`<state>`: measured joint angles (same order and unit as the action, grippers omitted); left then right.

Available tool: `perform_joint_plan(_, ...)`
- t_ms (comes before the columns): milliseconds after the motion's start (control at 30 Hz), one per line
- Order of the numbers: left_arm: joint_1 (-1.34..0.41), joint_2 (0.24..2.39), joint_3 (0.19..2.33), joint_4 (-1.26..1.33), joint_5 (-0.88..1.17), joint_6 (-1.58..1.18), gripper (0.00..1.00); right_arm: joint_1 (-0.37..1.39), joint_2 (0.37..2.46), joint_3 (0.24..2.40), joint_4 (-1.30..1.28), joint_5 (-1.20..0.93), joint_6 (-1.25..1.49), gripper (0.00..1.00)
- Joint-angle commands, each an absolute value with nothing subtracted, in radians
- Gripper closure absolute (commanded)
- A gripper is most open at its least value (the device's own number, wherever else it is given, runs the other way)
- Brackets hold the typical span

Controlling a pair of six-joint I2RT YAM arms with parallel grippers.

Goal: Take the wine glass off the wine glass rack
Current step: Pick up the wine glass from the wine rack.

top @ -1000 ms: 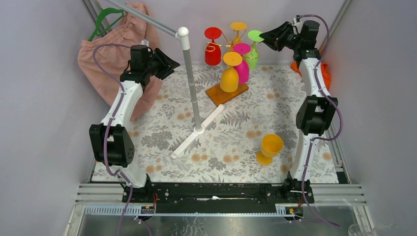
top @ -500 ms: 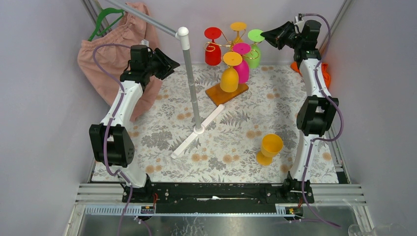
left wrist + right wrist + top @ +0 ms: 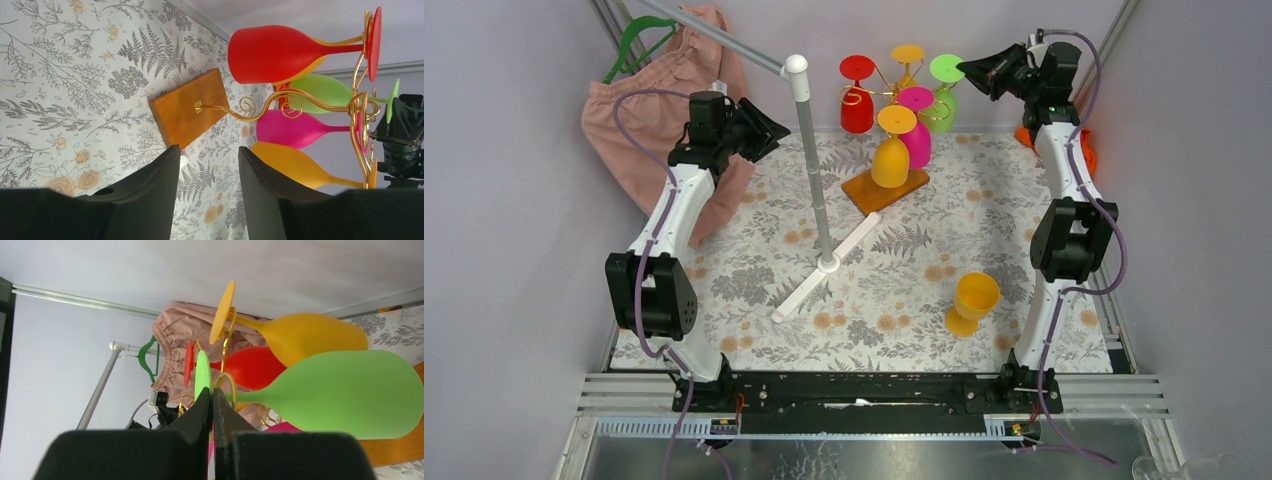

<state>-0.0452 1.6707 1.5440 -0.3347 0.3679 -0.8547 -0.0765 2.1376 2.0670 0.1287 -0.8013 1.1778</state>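
Observation:
The gold wire wine glass rack (image 3: pixel 892 92) stands on its wooden base (image 3: pixel 876 191) at the back centre, with several coloured glasses hanging bowl-down. My right gripper (image 3: pixel 969 71) is shut on the edge of the green wine glass's foot disc (image 3: pixel 945 68); the right wrist view shows both fingertips (image 3: pixel 202 401) pinching that disc (image 3: pixel 202 371), with the green bowl (image 3: pixel 345 392) to the right and the stem still in the gold loop. My left gripper (image 3: pixel 774 130) is open and empty, left of the rack, which shows in the left wrist view (image 3: pixel 300 102).
A white-and-grey pole stand (image 3: pixel 814 170) with a white cross foot stands left of the rack. Pink cloth on a green hanger (image 3: pixel 639 110) hangs at the back left. A yellow glass (image 3: pixel 972 300) sits on the floral mat at the front right. The back wall is close behind the rack.
My right gripper has shifted slightly up with the green glass's foot in it. The left arm has not moved.

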Motion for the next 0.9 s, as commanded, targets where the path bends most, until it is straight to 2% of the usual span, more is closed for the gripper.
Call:
perform_joint_plan(0,-0.051,1.649,1.538,-0.31,0.378,-0.854,0.47,-0.077,2.014,2.06,0.203,-0.763,1.235,1.0)
perform_joint_plan(300,-0.051,1.648,1.535,-0.309,0.38,-0.854,0.47,-0.078,2.005,2.154,-0.032,-0.779,1.147,1.0)
perform_joint_plan(667,-0.052,1.643,1.527,-0.309,0.38,-0.857,0.47,-0.067,1.977,2.089,-0.058,-0.834,1.089,1.0)
perform_joint_plan(867,-0.054,1.645,1.525,-0.308,0.382,-0.859,0.47,-0.028,2.023,2.161,-0.08,-0.874,1.085,1.0)
